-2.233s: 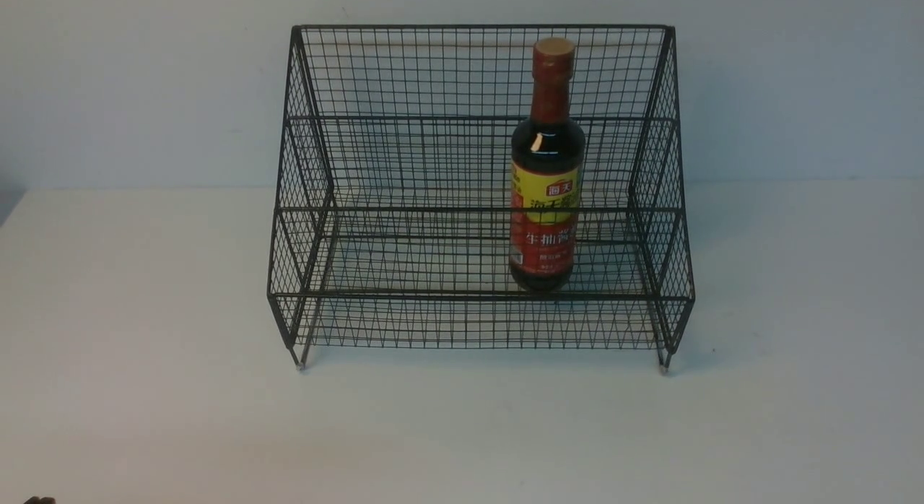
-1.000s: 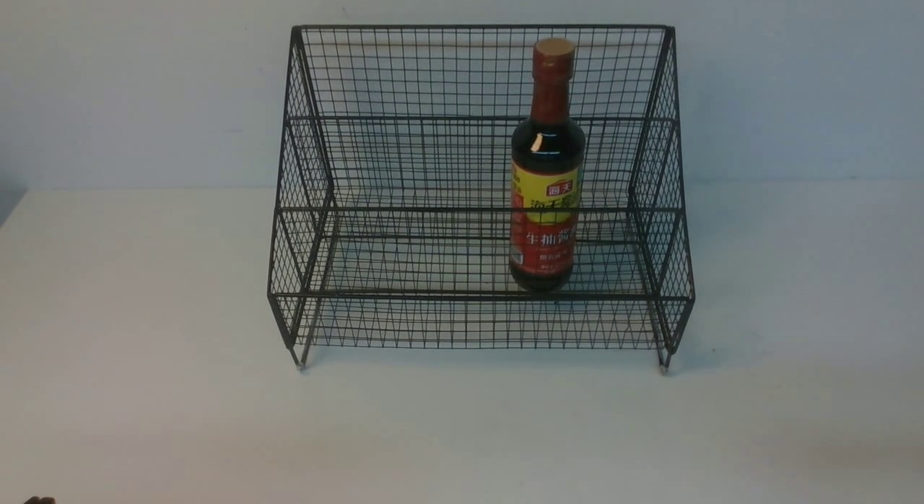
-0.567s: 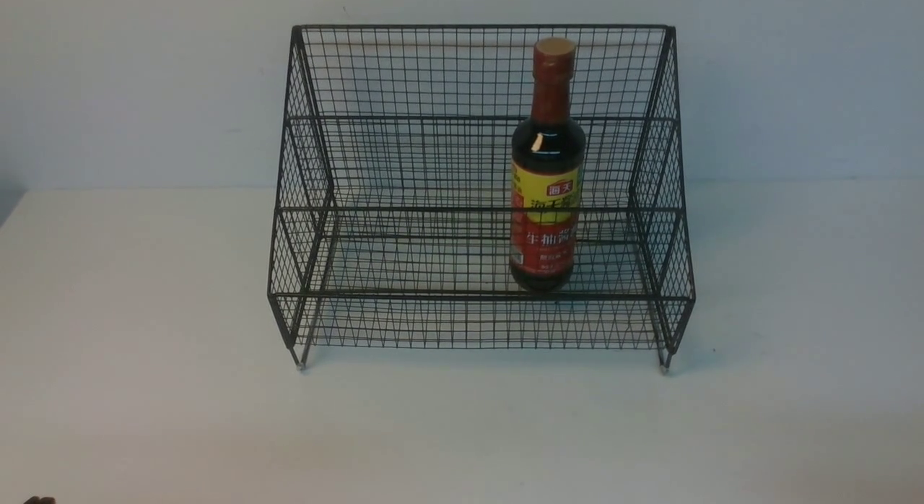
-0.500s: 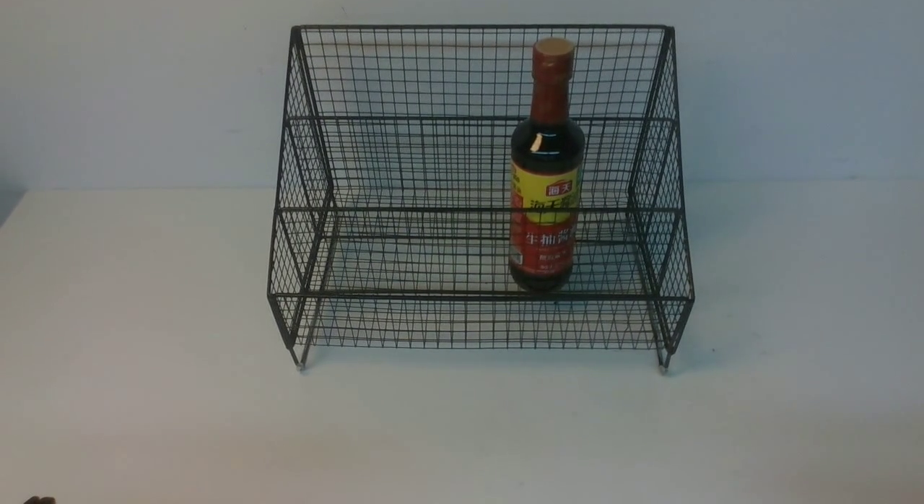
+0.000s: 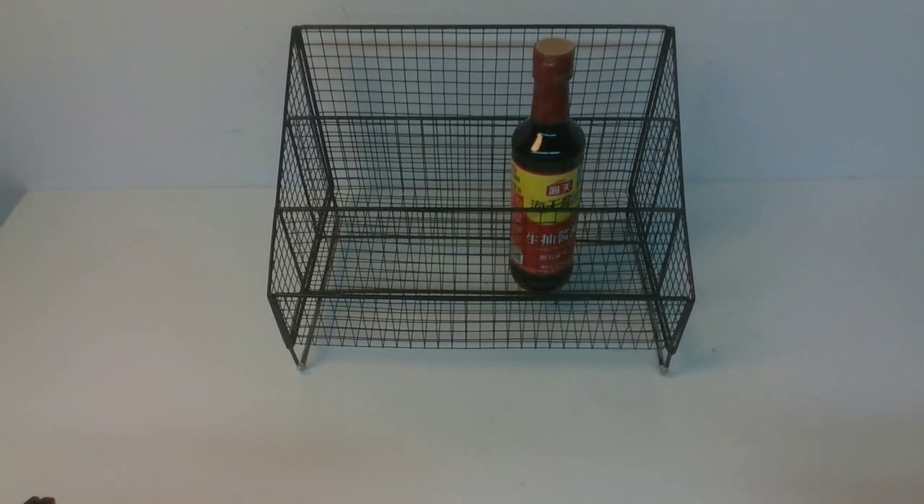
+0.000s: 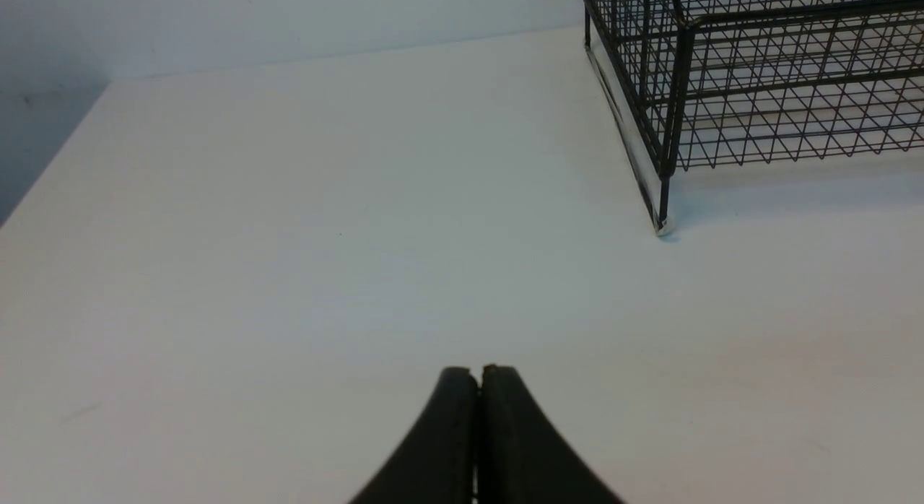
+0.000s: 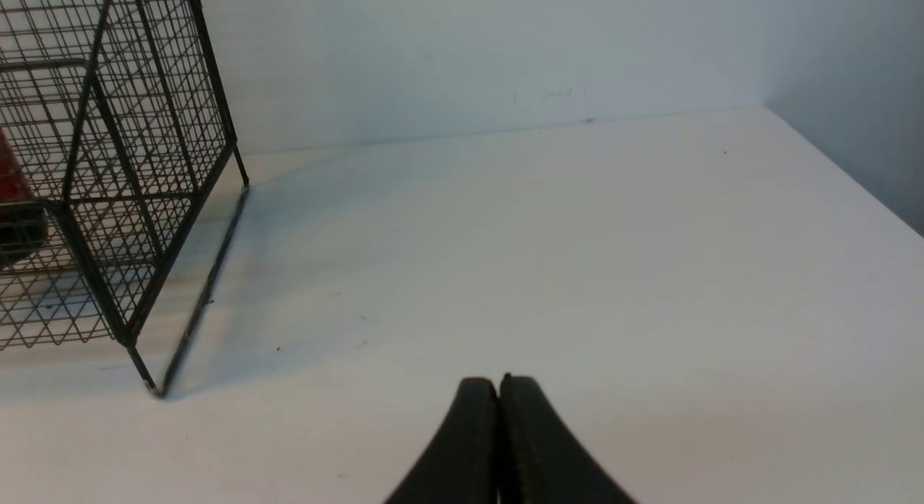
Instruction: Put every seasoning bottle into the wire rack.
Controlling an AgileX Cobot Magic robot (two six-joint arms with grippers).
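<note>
The bottle [image 5: 545,164] stands upright, long axis vertical, cap toward 12 o'clock and label facing the camera. It sits on the lower tier of the rack [image 5: 404,164], toward the 3 o'clock side. The rack rests on the white bench [image 5: 144,388] against a pale wall [image 5: 130,85]; its front rail crosses the bottle's base. The left gripper [image 6: 479,378] and right gripper [image 7: 499,387] are each clenched, fingertips pressed together, empty, over bare bench well apart from the rack.

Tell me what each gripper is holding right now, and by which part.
Nothing is held. The left gripper and right gripper are both shut on nothing above the table; the seasoning bottle stands free in the wire rack.
</note>
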